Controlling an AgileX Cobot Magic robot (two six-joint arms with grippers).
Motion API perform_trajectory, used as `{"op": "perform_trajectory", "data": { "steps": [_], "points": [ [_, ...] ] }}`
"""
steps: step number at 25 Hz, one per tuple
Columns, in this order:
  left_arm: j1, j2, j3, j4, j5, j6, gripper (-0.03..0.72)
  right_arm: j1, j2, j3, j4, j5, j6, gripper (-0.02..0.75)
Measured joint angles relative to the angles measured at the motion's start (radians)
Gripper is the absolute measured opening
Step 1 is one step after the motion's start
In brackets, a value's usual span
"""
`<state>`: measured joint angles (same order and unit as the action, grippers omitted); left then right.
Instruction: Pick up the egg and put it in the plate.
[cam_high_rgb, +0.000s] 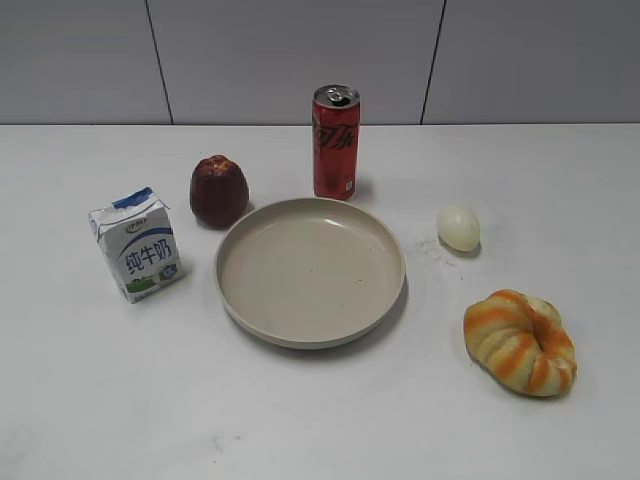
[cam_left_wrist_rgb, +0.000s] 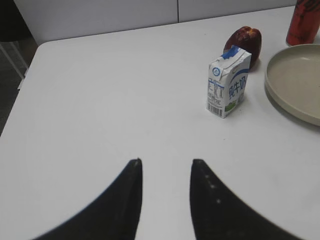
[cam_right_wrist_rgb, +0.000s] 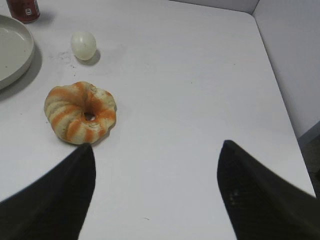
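The pale cream egg (cam_high_rgb: 459, 228) lies on the white table to the right of the beige plate (cam_high_rgb: 240, 225). In the right wrist view the egg (cam_right_wrist_rgb: 83, 45) lies far ahead and left of my right gripper (cam_right_wrist_rgb: 157, 145), which is wide open and empty. The plate's edge (cam_right_wrist_rgb: 15, 65) shows at that view's left. My left gripper (cam_left_wrist_rgb: 166, 161) is open and empty over bare table, well short of the plate's rim (cam_left_wrist_rgb: 280, 95). Neither gripper shows in the exterior view.
A red soda can (cam_high_rgb: 335, 142) stands behind the plate. A dark red apple (cam_high_rgb: 218, 190) and a milk carton (cam_high_rgb: 136, 244) are to its left. An orange-striped bread ring (cam_high_rgb: 520, 342) lies in front of the egg. The table's right edge (cam_right_wrist_rgb: 285, 115) is near.
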<state>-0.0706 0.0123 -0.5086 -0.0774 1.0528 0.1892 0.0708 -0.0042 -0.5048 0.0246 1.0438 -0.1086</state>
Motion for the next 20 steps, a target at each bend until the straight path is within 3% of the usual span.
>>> {"op": "perform_trajectory", "data": {
  "steps": [15,20],
  "points": [
    [0.000,0.000,0.000,0.000,0.000,0.000,0.239,0.000,0.006,-0.004,0.006,-0.012,0.013,0.592],
    [0.000,0.000,0.000,0.000,0.000,0.000,0.239,0.000,0.119,-0.023,0.016,-0.166,0.022,0.665]
  ]
}}
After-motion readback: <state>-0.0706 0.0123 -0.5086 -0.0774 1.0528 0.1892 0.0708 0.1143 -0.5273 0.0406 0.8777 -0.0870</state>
